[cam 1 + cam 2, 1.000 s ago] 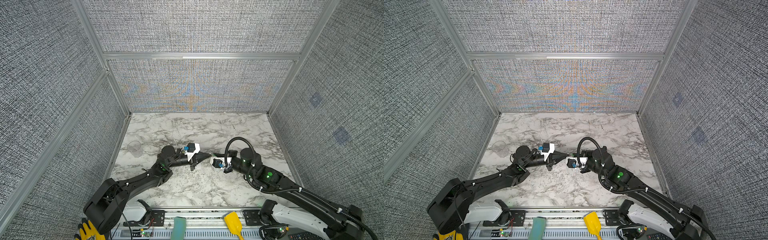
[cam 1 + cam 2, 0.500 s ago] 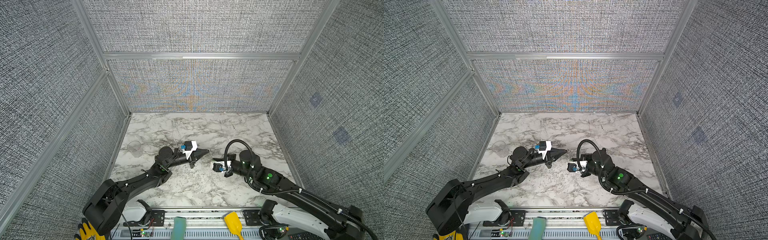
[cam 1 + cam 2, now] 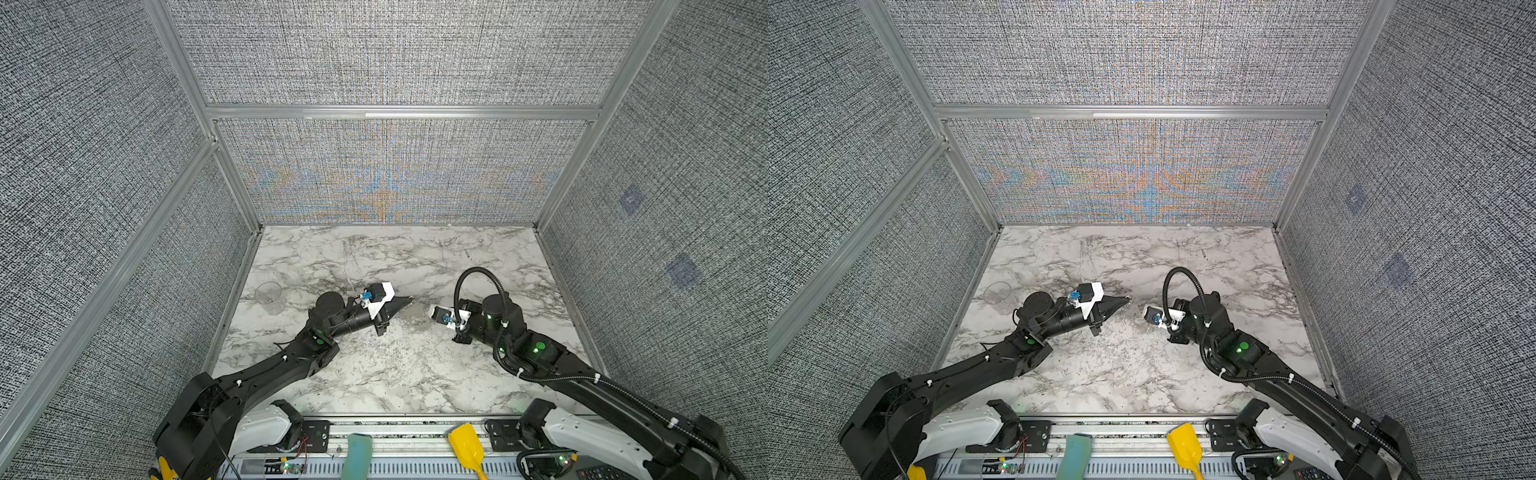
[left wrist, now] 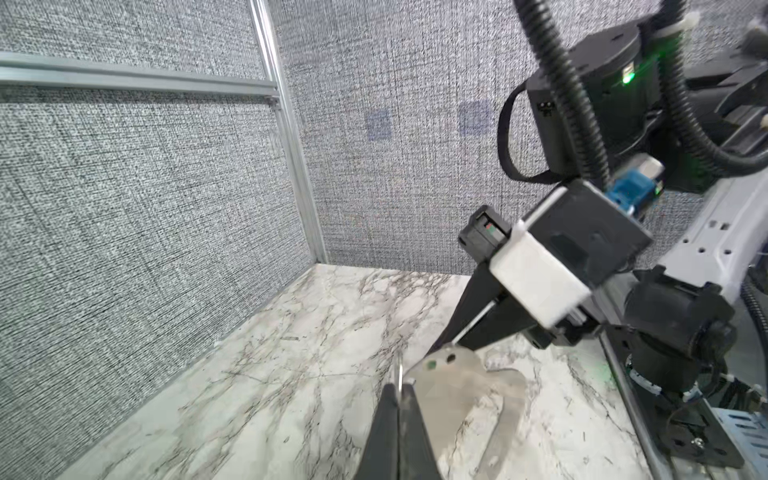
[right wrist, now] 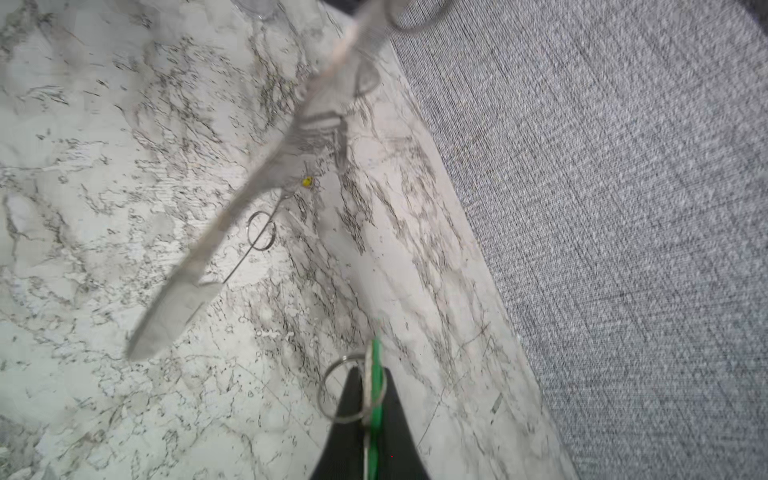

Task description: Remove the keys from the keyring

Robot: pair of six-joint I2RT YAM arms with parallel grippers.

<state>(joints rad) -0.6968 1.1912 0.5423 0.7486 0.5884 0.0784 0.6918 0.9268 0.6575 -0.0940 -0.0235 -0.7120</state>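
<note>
**Above marble table: both grippers clamped, green key in R one, keyring btwn them**

Mid-table, over the marble table (image 3: 374,374), two black arms point tip to tip w/ a small gap btwn them. Seen from its own wrist cam, the left gripper (image 4: 398,395) has its jaws pressed together on a thin metal ring (image 4: 399,372), seen edge-on. Just beside those tips hangs the keyring (image 4: 469,386), a flat grey loop, blurred. In a top view it is only a faint grey smear (image 3: 415,319) btwn the two tools.

On the R side, the right gripper (image 5: 370,376) is clamped narrow on the green key (image 5: 376,357). That tag sits edge-on btwn the fingers, and its own small ring (image 5: 332,399) sticks out to one side. From the R wrist cam the keyring crosses the view as a blurred grey strip, apart from the green key. Only a speck of the yellow key (image 5: 307,181) shows, at the strip's edge; can't tell if it's on the loop.

Near the L wall stands a clear cup (image 3: 268,293). At the front, a yellow scoop (image 3: 465,446) lies on the rail, off the marble.
</note>
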